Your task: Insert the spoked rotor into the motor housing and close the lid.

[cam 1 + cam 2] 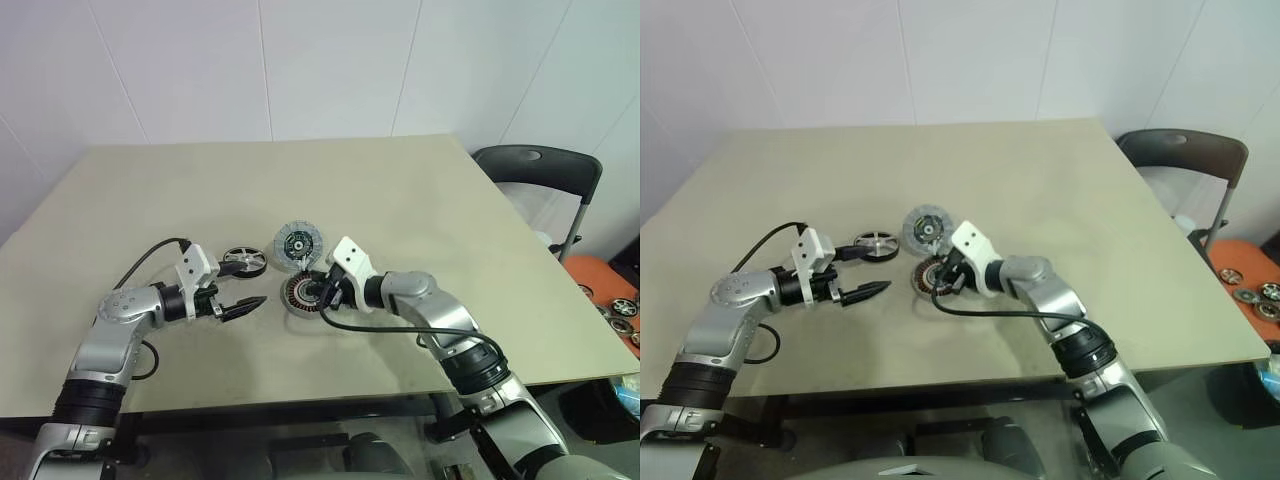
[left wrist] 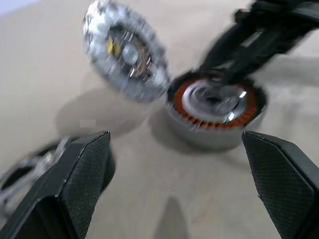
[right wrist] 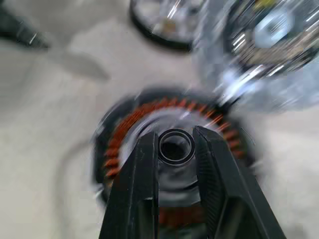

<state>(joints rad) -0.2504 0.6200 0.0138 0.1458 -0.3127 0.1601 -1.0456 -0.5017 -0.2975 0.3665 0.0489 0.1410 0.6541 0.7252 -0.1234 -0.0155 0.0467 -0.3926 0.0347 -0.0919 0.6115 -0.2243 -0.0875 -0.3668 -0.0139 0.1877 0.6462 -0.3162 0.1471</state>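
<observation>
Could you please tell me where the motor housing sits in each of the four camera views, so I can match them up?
Left eye view: motor housing just below centre, right tool on it.
Right eye view: left of centre.
Left wrist view: upper right, copper windings showing.
Right wrist view: centre, behind that tool's fingers.
Shared landmark: the lid, tilted beside the housing.

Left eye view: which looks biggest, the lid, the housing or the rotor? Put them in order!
1. Lid, propped on edge against the housing; widest.
2. Housing, partly hidden by the right gripper; close to the lid, so that order is unsure.
3. Rotor, smallest.
</observation>
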